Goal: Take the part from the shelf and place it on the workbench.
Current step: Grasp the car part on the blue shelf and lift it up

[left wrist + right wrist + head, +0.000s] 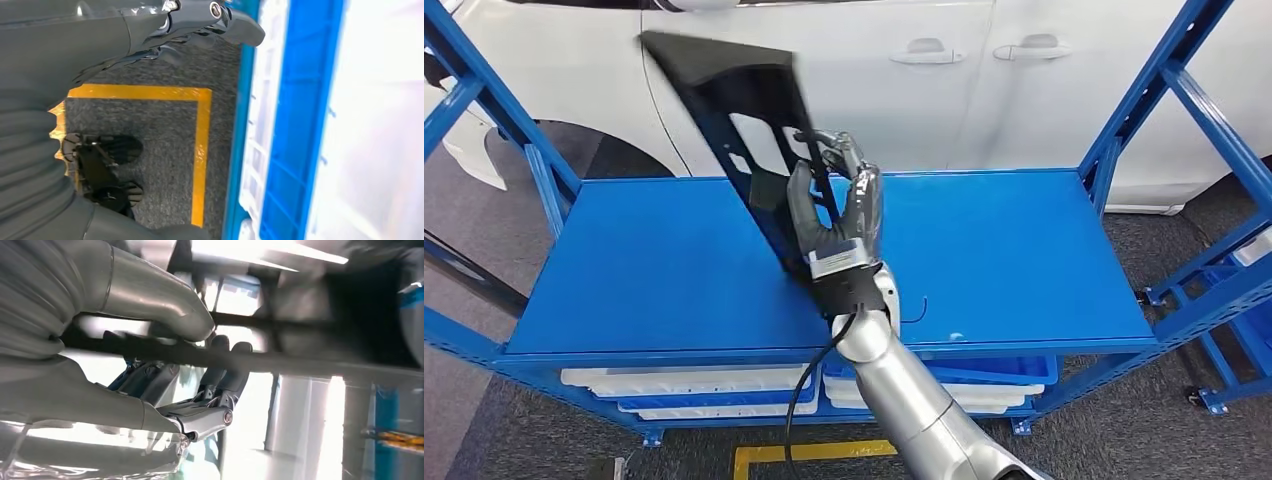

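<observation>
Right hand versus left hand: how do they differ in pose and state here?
The right hand grips the black part, tilted above the blue shelf top; the left hand holds nothing. The right hand is raised over the shelf; the left hand hangs over grey carpet beside yellow floor tape.

You see the black part point(742, 120) hiding some of the right robot hand point(836, 200); the wrist view blurs it. The frame cuts the white car point(944, 60) off.

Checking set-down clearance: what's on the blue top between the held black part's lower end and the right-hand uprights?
Head view: bare blue shelf top there. The right hand grips the black part, tilted, lower end near the surface; whether it touches, I cannot tell.
</observation>
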You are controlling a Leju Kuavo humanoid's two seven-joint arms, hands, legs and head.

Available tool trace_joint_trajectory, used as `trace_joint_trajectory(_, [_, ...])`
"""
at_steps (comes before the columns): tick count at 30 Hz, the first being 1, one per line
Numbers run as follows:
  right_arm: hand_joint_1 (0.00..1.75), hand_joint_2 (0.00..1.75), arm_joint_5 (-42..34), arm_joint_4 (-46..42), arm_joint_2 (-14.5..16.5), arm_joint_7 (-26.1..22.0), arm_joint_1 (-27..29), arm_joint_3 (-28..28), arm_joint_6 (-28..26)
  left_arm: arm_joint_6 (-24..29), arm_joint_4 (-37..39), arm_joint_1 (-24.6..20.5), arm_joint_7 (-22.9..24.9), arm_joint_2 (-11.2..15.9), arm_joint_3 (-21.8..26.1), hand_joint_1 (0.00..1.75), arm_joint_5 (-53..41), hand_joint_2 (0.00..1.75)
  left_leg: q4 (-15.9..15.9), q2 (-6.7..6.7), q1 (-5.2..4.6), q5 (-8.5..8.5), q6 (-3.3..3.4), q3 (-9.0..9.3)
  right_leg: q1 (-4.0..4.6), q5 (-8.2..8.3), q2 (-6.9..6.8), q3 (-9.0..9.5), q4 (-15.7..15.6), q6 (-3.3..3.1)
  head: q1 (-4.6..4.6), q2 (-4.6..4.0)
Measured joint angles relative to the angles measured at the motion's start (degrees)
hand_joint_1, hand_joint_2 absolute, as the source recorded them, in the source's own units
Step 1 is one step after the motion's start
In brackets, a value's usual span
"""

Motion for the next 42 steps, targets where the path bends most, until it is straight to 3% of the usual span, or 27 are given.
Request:
trace_joint_trajectory(2, [1.75, 1.75, -7.37, -4.52, -1.36, -0.35, 1.56, -0.36, 4.84, -0.13, -0.3, 0.71, -0.01, -0.23, 0.73, 0.0, 0.26, 1.75, -0.37, 0.04, 0.16, 0.26, 0.81, 0.12, -0.14, -0.75, -0.02, -0.25, 0.79, 0.72, 0.04, 0.0])
trace_joint_trajectory(3, [1.75, 1.75, -10.56, -6.74, -2.26, -0.55, 2.25, -0.5, 7.31, -0.16, -0.54, 1.02, -0.02, -0.36, 1.1, 0.0, 0.4, 1.75, -0.57, 0.05, 0.28, 0.4, 1.2, 0.18, -0.19, -1.93, -0.04, -1.02, 2.55, 1.04, 0.1, 0.0])
trace_joint_trajectory(6, [1.75, 1.75, -19.01, -12.84, -5.37, -0.96, 5.08, -0.76, 14.28, 0.01, -1.3, 2.16, -0.02, -0.56, 2.41, 0.0, 1.0, 1.75, -0.64, 0.06, 0.22, 0.39, 1.81, 0.18, -0.41, -7.03, -0.08, -6.2, 13.37, 1.63, 0.2, -0.01])
trace_joint_trajectory(7, [1.75, 1.75, -21.12, -14.6, -6.36, -1.04, 6.21, -0.77, 16.1, 0.13, -1.52, 2.63, -0.02, -0.62, 2.86, 0.0, 1.16, 1.75, -0.6, 0.06, 0.2, 0.34, 1.86, 0.19, -0.47, -7.61, -0.09, -7.53, 15.96, 1.72, 0.21, -0.01])
trace_joint_trajectory(8, [1.75, 1.75, -22.69, -16.21, -7.23, -1.14, 7.23, -0.78, 17.64, 0.25, -1.69, 3.06, -0.02, -0.68, 3.29, 0.0, 1.21, 1.75, -0.53, 0.05, 0.19, 0.28, 1.86, 0.2, -0.52, -7.11, -0.09, -7.89, 16.46, 1.74, 0.21, 0.0])
trace_joint_trajectory(9, [1.75, 1.75, -23.81, -17.62, -7.98, -1.23, 8.09, -0.78, 18.92, 0.39, -1.8, 3.37, -0.02, -0.76, 3.66, 0.0, 1.25, 1.75, -0.45, 0.02, 0.19, 0.21, 1.8, 0.23, -0.55, -5.63, -0.1, -7.09, 14.6, 1.68, 0.21, -0.01])
trace_joint_trajectory(11, [1.75, 1.75, -25.11, -20.2, -9.17, -1.45, 9.38, -0.69, 20.89, 0.8, -1.9, 3.68, -0.02, -0.9, 4.28, 0.0, 1.33, 1.75, -0.14, -0.06, 0.11, 0.02, 1.55, 0.22, -0.54, -1.92, -0.11, -3.41, 6.86, 1.31, 0.22, -0.01])
trace_joint_trajectory(13, [1.75, 1.75, -25.73, -22.41, -9.91, -1.68, 10.38, -0.46, 22.1, 1.26, -1.98, 3.91, -0.02, -0.97, 4.88, 0.0, 1.49, 1.75, 0.32, -0.12, -0.14, -0.16, 1.07, -0.01, -0.42, -0.11, -0.1, -0.99, 1.57, 0.8, 0.17, 0.0])
trace_joint_trajectory(17, [1.75, 1.75, -26.56, -26.19, -10.96, -2.24, 12.24, 0.15, 23.45, 2.1, -2.28, 4.48, -0.02, -1.04, 6.02, 0.0, 1.59, 1.75, 1.05, -0.11, -0.1, -0.88, -0.11, -0.42, -0.4, 0.46, -0.16, -0.93, 0.52, -0.41, 0.13, -0.01])
trace_joint_trajectory(19, [1.75, 1.75, -27.08, -27.78, -11.24, -2.38, 12.71, 0.57, 23.99, 2.4, -2.35, 4.63, -0.02, -1.14, 6.52, 0.0, 1.57, 1.75, 4.89, -0.1, 0.01, -4.17, -0.66, -1.73, -0.61, 0.91, -0.37, -1.12, 0.2, -1.06, 0.02, -0.01])
trace_joint_trajectory(21, [1.75, 1.75, -27.69, -29.02, -11.48, -2.49, 13.16, 0.87, 24.55, 2.61, -2.52, 4.77, -0.02, -1.19, 6.92, 0.0, 1.47, 1.75, 12.1, -0.08, 0.11, -8.6, -1.05, -4.04, -0.52, 1.28, -0.46, -1.58, 0.22, -1.31, -0.08, -0.01])
trace_joint_trajectory(22, [1.75, 1.75, -27.95, -29.49, -11.64, -2.58, 13.47, 0.92, 24.8, 2.68, -2.63, 4.84, -0.02, -1.19, 7.05, 0.0, 1.36, 1.75, 14.95, -0.08, 0.13, -9.91, -1.15, -4.77, -0.47, 1.51, -0.49, -1.88, 0.26, -1.32, -0.07, -0.01])
trace_joint_trajectory(23, [1.75, 1.75, -28.18, -29.95, -11.81, -2.68, 13.77, 0.93, 25.01, 2.72, -2.74, 4.92, -0.02, -1.19, 7.13, 0.0, 1.25, 1.75, 15.89, -0.08, 0.13, -10.15, -1.17, -4.61, -0.44, 1.77, -0.5, -2.22, 0.32, -1.29, -0.08, 0.0])
trace_joint_trajectory(24, [1.75, 1.75, -28.32, -30.43, -11.99, -2.82, 14.01, 0.95, 25.16, 2.72, -2.85, 4.97, -0.02, -1.19, 7.18, 0.0, 1.15, 1.75, 14.58, -0.08, 0.13, -9.41, -1.1, -3.38, -0.42, 2.06, -0.48, -2.59, 0.4, -1.22, -0.08, 0.0])
trace_joint_trajectory(27, [1.75, 1.75, -28.54, -32.05, -12.48, -3.26, 14.24, 1.03, 25.83, 2.57, -3.27, 4.86, -0.02, -1.17, 7.28, 0.0, 1.07, 1.75, 2.93, -0.12, -0.02, -5.58, -0.42, 3.7, -0.36, 3.0, -0.4, -3.41, 0.59, -0.7, -0.04, 0.0])
trace_joint_trajectory(29, [1.75, 1.75, -28.72, -33.0, -12.74, -3.38, 14.25, 1.21, 26.33, 2.49, -3.55, 4.76, -0.02, -1.17, 7.35, 0.0, 1.03, 1.75, -0.49, -0.2, -0.39, -4.76, 0.2, 5.34, -0.34, 3.69, -0.41, -3.61, 0.57, -0.02, 0.0, 0.0])
trace_joint_trajectory(32, [1.75, 1.75, -28.79, -34.06, -13.08, -3.35, 14.27, 1.62, 26.85, 2.37, -3.76, 4.87, -0.02, -1.2, 7.69, 0.0, 0.95, 1.75, -0.77, -0.06, -0.45, -3.26, 1.26, 4.71, -0.47, 4.06, -0.32, -3.97, 0.58, 1.06, 0.04, -0.01])
trace_joint_trajectory(34, [1.75, 1.75, -28.75, -34.7, -13.32, -3.3, 14.26, 1.81, 26.92, 2.22, -3.85, 4.8, -0.02, -1.24, 7.96, 0.0, 0.8, 1.75, -1.15, 0.23, -0.17, -1.83, 2.06, 3.73, -0.51, 0.42, -0.22, -5.29, 3.77, 1.52, 0.17, -0.01])
trace_joint_trajectory(36, [1.75, 1.75, -28.53, -35.11, -13.55, -3.22, 14.26, 2.0, 27.06, 2.11, -3.96, 4.74, -0.02, -1.25, 8.13, 0.0, 0.61, 1.75, -0.98, 0.39, -0.23, -0.66, 2.42, 2.11, -0.62, -5.46, -0.22, -7.3, 11.13, 1.81, 0.26, -0.01])
trace_joint_trajectory(37, [1.75, 1.75, -28.4, -35.23, -13.67, -3.16, 14.27, 2.11, 27.18, 2.08, -4.0, 4.76, -0.02, -1.25, 8.2, 0.0, 0.53, 1.75, -0.84, 0.43, -0.26, -0.11, 2.39, 1.23, -0.67, -7.2, -0.23, -7.9, 14.6, 1.95, 0.26, -0.01])
trace_joint_trajectory(38, [1.75, 1.75, -28.26, -35.34, -13.79, -3.04, 14.28, 2.23, 27.38, 2.05, -4.01, 4.77, -0.02, -1.25, 8.23, 0.0, 0.51, 1.75, -0.66, 0.47, -0.28, 0.41, 2.34, 0.34, -0.72, -7.7, -0.23, -7.77, 16.68, 2.05, 0.25, -0.01])
trace_joint_trajectory(39, [1.75, 1.75, -28.14, -35.48, -13.89, -2.88, 14.27, 2.36, 27.59, 2.02, -4.01, 4.77, -0.02, -1.25, 8.25, 0.0, 0.48, 1.75, -0.43, 0.49, -0.29, 0.87, 2.24, -0.51, -0.77, -7.0, -0.24, -6.64, 16.64, 2.07, 0.26, -0.01])
trace_joint_trajectory(40, [1.75, 1.75, -28.0, -35.67, -13.97, -2.71, 14.23, 2.51, 27.8, 2.01, -4.01, 4.77, -0.02, -1.25, 8.26, 0.0, 0.45, 1.75, -0.15, 0.49, -0.29, 1.28, 2.12, -1.33, -0.83, -5.68, -0.25, -4.41, 14.46, 2.02, 0.25, 0.0])
trace_joint_trajectory(42, [1.75, 1.75, -27.64, -36.19, -14.04, -2.36, 14.0, 2.83, 28.16, 2.05, -4.01, 4.71, -0.02, -1.25, 8.27, 0.0, 0.39, 1.75, 0.57, 0.46, -0.35, 1.96, 1.71, -2.7, -0.78, -4.48, -0.26, 1.64, 6.33, 1.6, 0.24, 0.0])
